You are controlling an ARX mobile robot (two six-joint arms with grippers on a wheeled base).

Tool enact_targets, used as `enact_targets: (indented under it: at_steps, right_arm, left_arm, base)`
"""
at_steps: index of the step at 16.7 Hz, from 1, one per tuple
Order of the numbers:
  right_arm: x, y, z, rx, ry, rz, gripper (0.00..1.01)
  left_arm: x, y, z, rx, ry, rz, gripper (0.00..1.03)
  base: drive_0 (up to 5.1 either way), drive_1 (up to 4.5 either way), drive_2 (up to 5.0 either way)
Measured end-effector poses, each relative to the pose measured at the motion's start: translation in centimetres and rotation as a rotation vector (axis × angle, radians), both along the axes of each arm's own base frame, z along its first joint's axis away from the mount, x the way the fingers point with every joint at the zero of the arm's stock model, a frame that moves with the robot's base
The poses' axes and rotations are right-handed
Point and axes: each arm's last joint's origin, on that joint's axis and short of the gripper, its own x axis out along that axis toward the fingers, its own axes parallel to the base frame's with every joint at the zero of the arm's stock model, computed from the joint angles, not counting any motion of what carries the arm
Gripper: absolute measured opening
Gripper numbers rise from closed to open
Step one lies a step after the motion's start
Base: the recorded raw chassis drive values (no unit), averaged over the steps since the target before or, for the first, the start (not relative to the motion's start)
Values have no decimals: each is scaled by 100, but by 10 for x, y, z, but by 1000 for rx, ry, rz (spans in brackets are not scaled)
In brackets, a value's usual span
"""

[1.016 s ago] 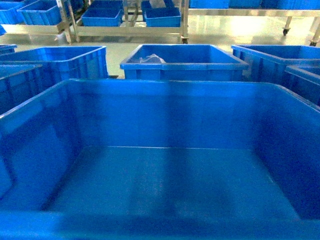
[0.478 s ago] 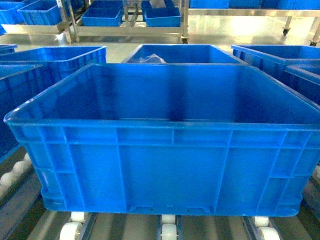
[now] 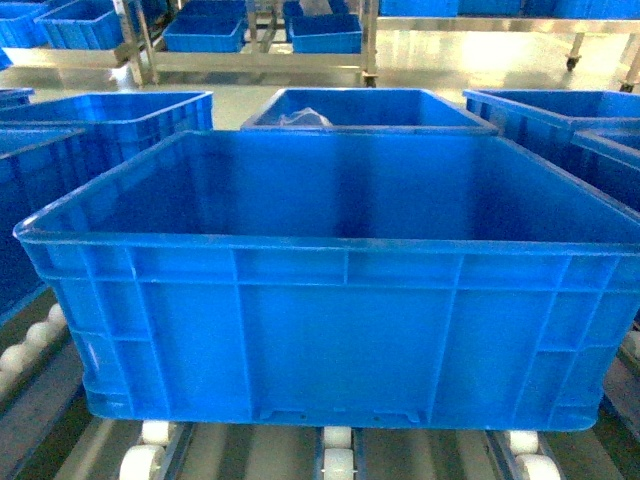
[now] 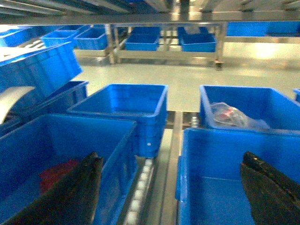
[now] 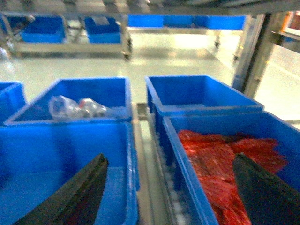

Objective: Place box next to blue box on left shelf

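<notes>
The box [image 3: 340,330], a large bright-blue crate with ribbed walls and a thick rim, is sitting upright on the left shelf [image 3: 150,445], its base resting on rows of small white roller wheels [image 3: 338,462] that are showing just below its near wall. Its open interior is facing up and is filling most of the head view.

Neighbouring blue crates are standing around it: one [image 3: 120,115] to the left rear, one directly behind [image 3: 365,108] holding a crumpled clear bag [image 3: 300,118], and more [image 3: 560,115] to the right.

The left pincer [image 4: 171,187] is spreading wide, its two dark fingers [image 4: 77,192] framing the view from either side; one finger is hanging over a left-hand crate [image 4: 61,154] with something red [image 4: 54,171] inside (too blurred to identify), the other over a crate on the right [image 4: 220,178]. Nothing is between them.

The right pincer [image 5: 171,187] is likewise gaping and gripping nothing, one finger [image 5: 79,190] over an empty-looking blue crate [image 5: 47,173], the other over a crate [image 5: 220,164] filled with red material [image 5: 220,150].

Further back, metal racks [image 3: 260,62] are carrying shallow blue bins [image 3: 205,33] above a pale glossy floor [image 3: 460,55].
</notes>
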Motion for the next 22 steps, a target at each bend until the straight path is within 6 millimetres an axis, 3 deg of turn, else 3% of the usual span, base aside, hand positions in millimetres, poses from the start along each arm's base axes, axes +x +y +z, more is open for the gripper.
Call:
enact_targets:
  at_steps: [2,11,13,17,22]
  right_arm:
    - [-10,-9,-21,17,-59,76,67]
    - [-19,-19,-66,0,-27,154,29]
    - [-27,-26,-82,-6,-45,151,1]
    - [-37,-41,-110,-6,-37,140,2]
    - [-45,-40,-126,-5,-38,155,2]
  left_arm:
    - [-8,8,-20,-9,-2,-86,70]
    - [-20,21,-60,-9,24,-146,33]
    - [-28,28,-77,-11,13,-141,4]
    - [-40,44,-100,-16,14,-121,2]
    - [-49,42,-116,-16,15,-148,2]
  base:
    - [0,0,0]
    - [0,0,0]
    - [0,0,0]
    - [0,0,0]
    - [0,0,0]
